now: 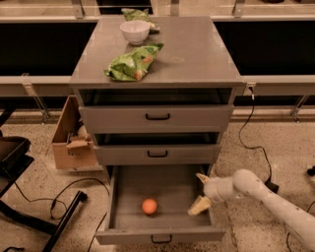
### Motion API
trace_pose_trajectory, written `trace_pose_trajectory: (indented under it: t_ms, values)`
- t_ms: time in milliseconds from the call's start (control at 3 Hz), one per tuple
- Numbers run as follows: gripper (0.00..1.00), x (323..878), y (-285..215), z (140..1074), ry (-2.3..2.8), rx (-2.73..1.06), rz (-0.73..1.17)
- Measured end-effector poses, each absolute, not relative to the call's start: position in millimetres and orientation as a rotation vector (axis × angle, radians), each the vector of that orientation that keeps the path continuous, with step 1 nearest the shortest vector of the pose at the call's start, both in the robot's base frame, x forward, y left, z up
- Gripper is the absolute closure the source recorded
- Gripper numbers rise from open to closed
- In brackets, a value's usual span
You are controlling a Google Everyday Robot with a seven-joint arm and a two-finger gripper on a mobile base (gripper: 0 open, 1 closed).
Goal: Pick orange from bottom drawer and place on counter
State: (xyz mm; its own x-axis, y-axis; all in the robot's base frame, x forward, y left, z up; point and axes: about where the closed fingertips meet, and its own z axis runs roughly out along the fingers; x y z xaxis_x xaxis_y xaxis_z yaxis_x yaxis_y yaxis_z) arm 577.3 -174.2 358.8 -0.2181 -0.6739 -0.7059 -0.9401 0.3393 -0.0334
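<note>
The orange [149, 206] lies on the floor of the open bottom drawer [160, 235], left of its middle. My gripper [200, 192] reaches in from the right on a white arm and sits over the drawer's right side, to the right of the orange and apart from it. Its two pale fingers are spread open and hold nothing. The counter [192, 54] is the grey top of the cabinet, far above the gripper.
A white bowl [135, 31] and a green chip bag [132, 63] lie on the counter, with another bag [137, 14] behind the bowl. The two upper drawers are shut. A cardboard box [70, 140] stands left of the cabinet. Cables run across the floor.
</note>
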Motion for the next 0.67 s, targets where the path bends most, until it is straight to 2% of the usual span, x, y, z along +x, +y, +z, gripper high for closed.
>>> trace_pose_trajectory:
  t_ms: [667]
  values:
    - [0.00,620.3,-73.7,294.9,1.733,-1.367,0.721]
